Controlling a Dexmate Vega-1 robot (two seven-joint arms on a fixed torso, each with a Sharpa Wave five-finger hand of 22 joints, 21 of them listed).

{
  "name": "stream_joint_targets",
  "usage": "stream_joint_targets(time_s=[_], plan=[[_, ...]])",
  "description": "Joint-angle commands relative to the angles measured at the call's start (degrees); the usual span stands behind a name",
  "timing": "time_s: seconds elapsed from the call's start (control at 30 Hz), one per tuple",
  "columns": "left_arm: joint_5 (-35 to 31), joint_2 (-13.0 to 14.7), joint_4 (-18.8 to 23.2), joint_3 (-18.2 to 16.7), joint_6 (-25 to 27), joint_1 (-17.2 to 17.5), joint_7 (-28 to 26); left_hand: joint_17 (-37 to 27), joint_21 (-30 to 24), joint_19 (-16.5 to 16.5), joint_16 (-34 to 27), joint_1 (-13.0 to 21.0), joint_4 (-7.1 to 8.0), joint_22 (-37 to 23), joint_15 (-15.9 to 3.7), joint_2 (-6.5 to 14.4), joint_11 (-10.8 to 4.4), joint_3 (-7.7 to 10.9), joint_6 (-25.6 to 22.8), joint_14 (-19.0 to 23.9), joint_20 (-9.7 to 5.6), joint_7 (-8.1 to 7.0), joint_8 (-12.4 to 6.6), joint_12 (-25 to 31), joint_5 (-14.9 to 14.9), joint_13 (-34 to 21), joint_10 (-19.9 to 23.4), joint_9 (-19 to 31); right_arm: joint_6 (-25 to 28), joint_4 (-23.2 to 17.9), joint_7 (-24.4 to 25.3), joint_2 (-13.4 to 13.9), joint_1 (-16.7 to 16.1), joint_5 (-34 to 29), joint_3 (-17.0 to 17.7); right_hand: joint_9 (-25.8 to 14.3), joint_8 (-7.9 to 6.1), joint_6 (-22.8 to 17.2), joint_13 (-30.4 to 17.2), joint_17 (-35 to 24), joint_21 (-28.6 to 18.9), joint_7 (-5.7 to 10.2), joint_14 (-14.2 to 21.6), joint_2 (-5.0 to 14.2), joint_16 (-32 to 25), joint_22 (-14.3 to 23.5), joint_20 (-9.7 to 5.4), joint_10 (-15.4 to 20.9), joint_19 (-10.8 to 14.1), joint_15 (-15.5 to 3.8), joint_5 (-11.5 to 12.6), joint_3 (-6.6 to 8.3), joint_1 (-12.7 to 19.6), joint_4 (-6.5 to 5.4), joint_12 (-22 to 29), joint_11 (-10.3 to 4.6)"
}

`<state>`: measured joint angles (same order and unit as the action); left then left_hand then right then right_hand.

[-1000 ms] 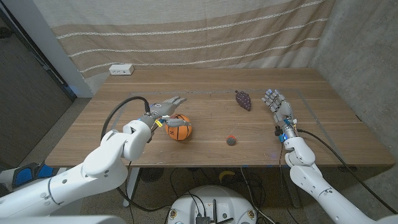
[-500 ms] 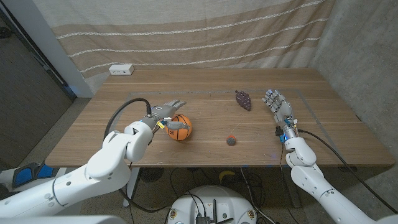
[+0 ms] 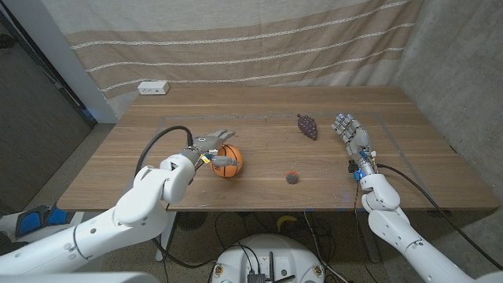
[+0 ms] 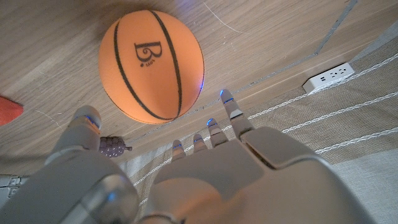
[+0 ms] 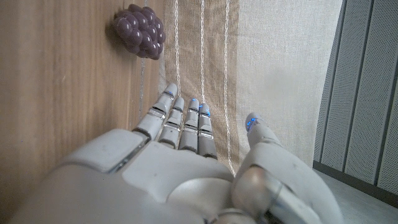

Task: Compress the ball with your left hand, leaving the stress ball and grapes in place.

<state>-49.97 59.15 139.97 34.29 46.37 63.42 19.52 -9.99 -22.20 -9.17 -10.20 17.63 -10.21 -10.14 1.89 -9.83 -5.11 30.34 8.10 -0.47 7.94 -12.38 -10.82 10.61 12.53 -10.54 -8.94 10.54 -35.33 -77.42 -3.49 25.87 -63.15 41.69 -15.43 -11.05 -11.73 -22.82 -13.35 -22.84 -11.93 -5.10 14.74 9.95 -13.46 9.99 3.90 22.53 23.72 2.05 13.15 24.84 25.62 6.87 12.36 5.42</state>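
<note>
orange ball (image 3: 227, 160) sits on wood table (image 3: 259, 185), left of middle. left hand (image 3: 206, 143) right behind ball, fingers spread, holding nothing. squeeze not started, i think; hand must close around ball. small stress ball (image 3: 293, 178) near front middle, grapes (image 3: 307, 126) farther back, both left alone. right hand (image 3: 351, 134) waits by right side, fingers straight, empty. since a second ago left hand slid closer to ball; ball, grapes, right hand same spot.

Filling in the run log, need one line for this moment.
left hand: open beside ball, no grip | right hand: open, idle | grapes, stress ball: untouched
</note>
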Motion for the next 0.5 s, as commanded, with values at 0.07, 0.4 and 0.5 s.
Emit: stream_joint_targets(time_s=[0.07,0.4,0.5], plan=[[-1.05,-1.43,-1.46,1.3,-1.0,-0.76,1.36,-0.11,0.16,-0.87,-0.22,1.16,0.07,-0.08,0.56,0.01,0.21,-0.36,0.44,0.03,0.05,-0.04,-0.44,0.26,0.46,-0.21,-0.64,0.16,-1.0,0.53,-0.22,-0.41,-0.1,0.12,0.13,-0.23,0.03,-0.46,-0.08,-0.12,0.19,-0.3,0.2,-0.17,-0.25,0.23,0.45,1.0,0.22,0.34,0.22,0.09,-0.52,0.35,0.49,0.09],[-1.55,-2.25,-2.24,2.17,-1.18,-1.38,3.6,-0.07,0.03,-3.0,-0.42,3.39,0.11,-0.01,0.57,0.47,0.39,-0.6,0.55,0.7,0.99,-0.08,-0.71,0.41,1.46,-0.21,-0.67,0.21,-1.32,0.25,0.35,-0.43,-0.56,-0.24,0.25,-0.24,0.05,-0.43,-0.19,-0.09,0.19,-0.26,0.54,-0.15,-0.4,0.23,0.48,1.28,0.24,0.38,0.2,0.07,-0.69,0.31,0.62,0.24],[-1.73,-2.37,-2.47,2.36,-1.31,-1.44,3.92,-0.06,-0.09,-4.37,-0.52,4.77,0.13,0.01,0.6,0.78,0.47,-0.66,0.62,1.17,0.8,-0.08,-0.83,0.45,1.98,-0.22,-0.75,0.23,-1.28,0.11,0.48,-0.42,-0.67,-0.24,0.26,-0.24,0.06,-0.43,-0.23,-0.09,0.2,-0.24,0.57,-0.14,-0.42,0.23,0.47,1.41,0.22,0.24,0.2,0.07,-0.75,0.29,0.68,0.29]])
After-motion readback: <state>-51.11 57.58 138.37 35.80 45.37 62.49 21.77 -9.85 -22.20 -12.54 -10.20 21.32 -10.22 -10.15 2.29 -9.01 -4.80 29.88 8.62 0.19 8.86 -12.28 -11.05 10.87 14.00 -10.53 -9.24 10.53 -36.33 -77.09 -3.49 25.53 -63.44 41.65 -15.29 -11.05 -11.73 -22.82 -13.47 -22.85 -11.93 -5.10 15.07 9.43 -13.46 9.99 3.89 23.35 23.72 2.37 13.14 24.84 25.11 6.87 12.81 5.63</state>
